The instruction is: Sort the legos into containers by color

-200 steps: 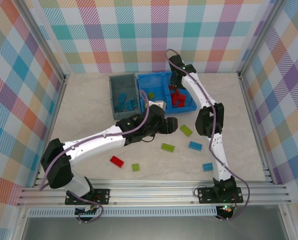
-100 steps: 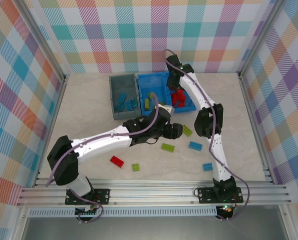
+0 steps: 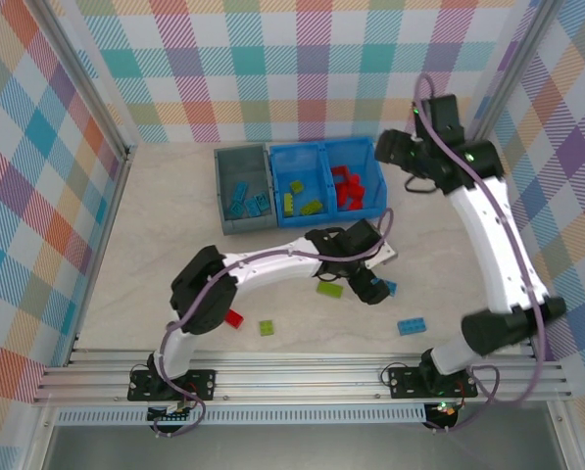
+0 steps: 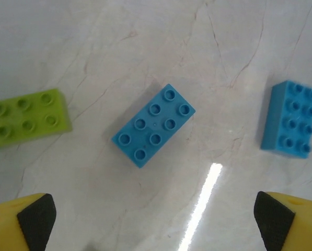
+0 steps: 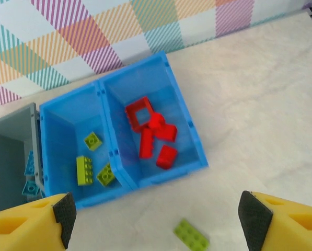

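The left claw is held spread wide, its yellow fingers at the lower corners of the left wrist view. A blue brick lies flat at frame centre, ringed by bare table. A green brick is cut by the left edge, and a second blue brick sits near the right edge, both apart from it.

The right claw is also spread and grips nothing. Above it in the frame the blue bin is seen, with red bricks in its right compartment and green bricks in its left. Open table is left to the bin's right. The grey bin, just beside its left wall, holds blue bricks.
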You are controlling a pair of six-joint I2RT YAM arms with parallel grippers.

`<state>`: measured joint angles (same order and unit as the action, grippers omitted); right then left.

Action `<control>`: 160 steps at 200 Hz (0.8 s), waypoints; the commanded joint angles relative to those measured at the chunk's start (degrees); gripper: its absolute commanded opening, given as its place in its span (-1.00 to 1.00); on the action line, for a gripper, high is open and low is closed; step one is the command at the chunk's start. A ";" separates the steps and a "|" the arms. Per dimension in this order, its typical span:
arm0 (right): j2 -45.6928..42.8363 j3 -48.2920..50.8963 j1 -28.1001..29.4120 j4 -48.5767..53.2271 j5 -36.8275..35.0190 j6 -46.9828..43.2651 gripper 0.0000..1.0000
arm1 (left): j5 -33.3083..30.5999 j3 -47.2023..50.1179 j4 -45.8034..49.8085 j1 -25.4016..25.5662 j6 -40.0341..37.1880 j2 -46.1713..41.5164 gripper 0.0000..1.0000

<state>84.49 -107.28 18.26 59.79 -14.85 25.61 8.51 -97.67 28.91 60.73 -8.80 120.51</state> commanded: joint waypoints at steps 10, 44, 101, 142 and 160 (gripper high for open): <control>-8.68 9.72 -0.61 2.76 4.83 -1.45 0.69 | 1.35 -7.78 4.28 0.45 -13.50 6.05 0.98; -15.81 14.06 -1.46 4.34 5.01 -0.92 0.70 | -0.52 -13.41 4.78 0.92 -16.93 11.14 0.93; -19.94 16.81 -2.00 5.84 5.23 -0.48 0.70 | -1.00 -20.21 6.95 2.33 -20.00 17.40 0.78; -21.97 17.63 -2.09 6.02 5.15 0.64 0.70 | -2.28 -23.50 9.80 2.90 -20.85 21.14 0.51; -22.77 17.25 -2.09 6.45 5.38 1.13 0.69 | -3.60 -24.98 11.25 2.99 -20.80 22.50 0.29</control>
<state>63.72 -89.95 16.47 64.88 -10.33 25.32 6.87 -119.74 36.38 62.87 -28.64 140.90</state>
